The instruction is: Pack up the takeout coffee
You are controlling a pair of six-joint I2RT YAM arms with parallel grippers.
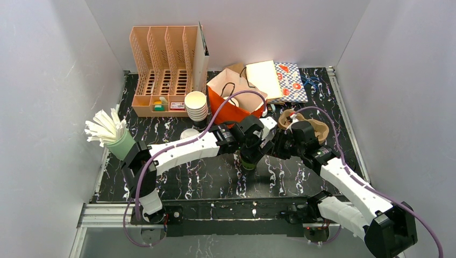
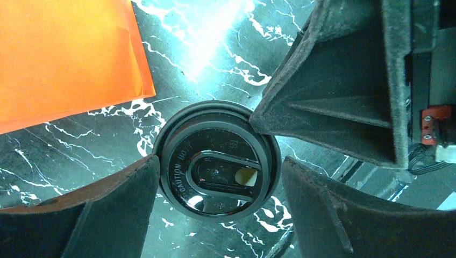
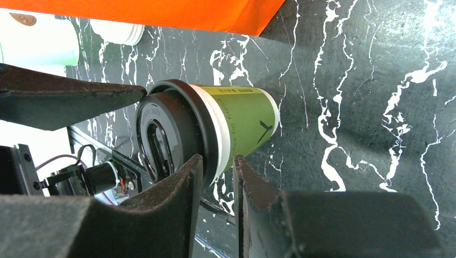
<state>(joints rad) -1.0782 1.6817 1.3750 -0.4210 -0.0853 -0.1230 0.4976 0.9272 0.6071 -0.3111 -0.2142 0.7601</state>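
While the green cup stands upright near the middle of the dark marbled surface, the left hand is closing on its black lid from above, its fingers at the lid's 9 and 3 o'clock in the left wrist view. The right hand meets the rim near 1 o'clock, drawn almost closed with only a thin gap left. Whether it pinches the rim, I cannot tell. An orange bag sits just beyond the cup, toward 12 o'clock.

The left gripper and right gripper meet over a dark cup on the desk, just in front of the orange bag.
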